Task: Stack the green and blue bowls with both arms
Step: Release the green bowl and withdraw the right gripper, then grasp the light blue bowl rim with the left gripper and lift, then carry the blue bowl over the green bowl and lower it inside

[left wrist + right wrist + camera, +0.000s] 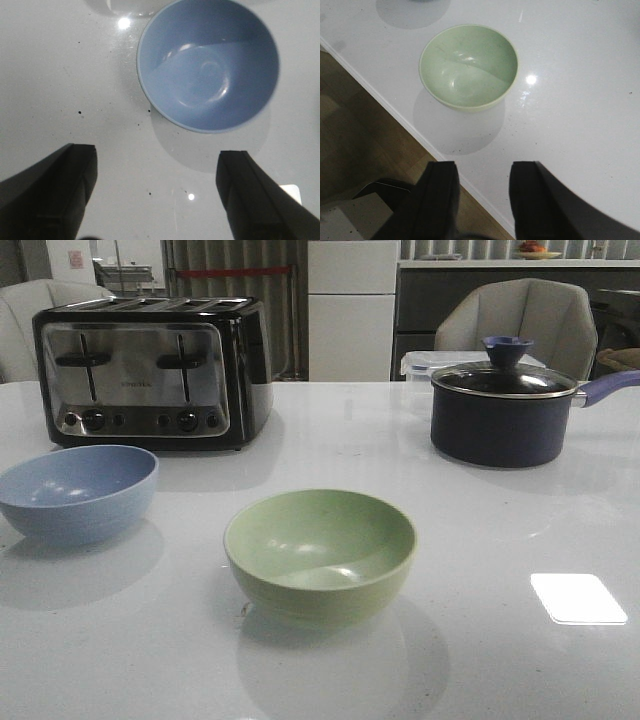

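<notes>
The pale green bowl (pixel 320 552) sits upright and empty near the table's front middle; it also shows in the right wrist view (pixel 468 66). The pale blue bowl (pixel 77 490) sits upright and empty at the front left; it also shows in the left wrist view (pixel 208 64). The two bowls stand apart. My left gripper (pixel 157 165) is open and empty, above the table, short of the blue bowl. My right gripper (pixel 482 172) is open and empty, over the table's front edge, short of the green bowl. Neither arm shows in the front view.
A black and chrome toaster (pixel 155 370) stands at the back left. A dark lidded saucepan (pixel 505 410) with a purple handle stands at the back right, a clear box (pixel 420 363) behind it. The white table edge (pixel 405 125) borders wooden floor. Chairs stand behind the table.
</notes>
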### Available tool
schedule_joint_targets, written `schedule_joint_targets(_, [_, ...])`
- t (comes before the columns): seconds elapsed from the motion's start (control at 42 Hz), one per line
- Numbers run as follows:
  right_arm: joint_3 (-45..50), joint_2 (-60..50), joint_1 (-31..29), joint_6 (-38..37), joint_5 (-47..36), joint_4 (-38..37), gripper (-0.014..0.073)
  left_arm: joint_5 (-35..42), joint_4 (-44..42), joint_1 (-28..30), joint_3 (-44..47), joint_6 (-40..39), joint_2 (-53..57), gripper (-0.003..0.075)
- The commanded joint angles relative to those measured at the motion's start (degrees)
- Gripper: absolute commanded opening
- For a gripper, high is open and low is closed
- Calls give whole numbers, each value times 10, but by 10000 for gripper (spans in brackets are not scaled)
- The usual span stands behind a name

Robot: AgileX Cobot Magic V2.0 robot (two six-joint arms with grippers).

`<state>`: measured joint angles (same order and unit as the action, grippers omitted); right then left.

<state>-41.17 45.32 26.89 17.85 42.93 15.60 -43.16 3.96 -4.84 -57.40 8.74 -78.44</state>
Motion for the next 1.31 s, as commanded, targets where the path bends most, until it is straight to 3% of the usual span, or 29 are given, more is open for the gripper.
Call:
schedule_joint_targets(0.0, [-14, -4, 1, 2, -29, 10, 374, 57, -9, -4, -37, -6, -47, 572])
schedule_joint_targets(0.381, [-14, -4, 1, 2, -29, 10, 374, 124, 11, -4, -117, -6, -227, 544])
schedule_joint_targets(0.643, [-14, -4, 1, 2, -29, 10, 374, 136, 23, -4, -146, -6, -270, 304])
schedule_joint_targets(0.929, [-14, -4, 1, 2, -29, 10, 374, 103, 22, -4, -160, -6, -266, 99])
schedule_joint_targets(1.286, [-14, -4, 1, 2, -29, 10, 374, 13, 25, -26, -203, 7, -153, 93])
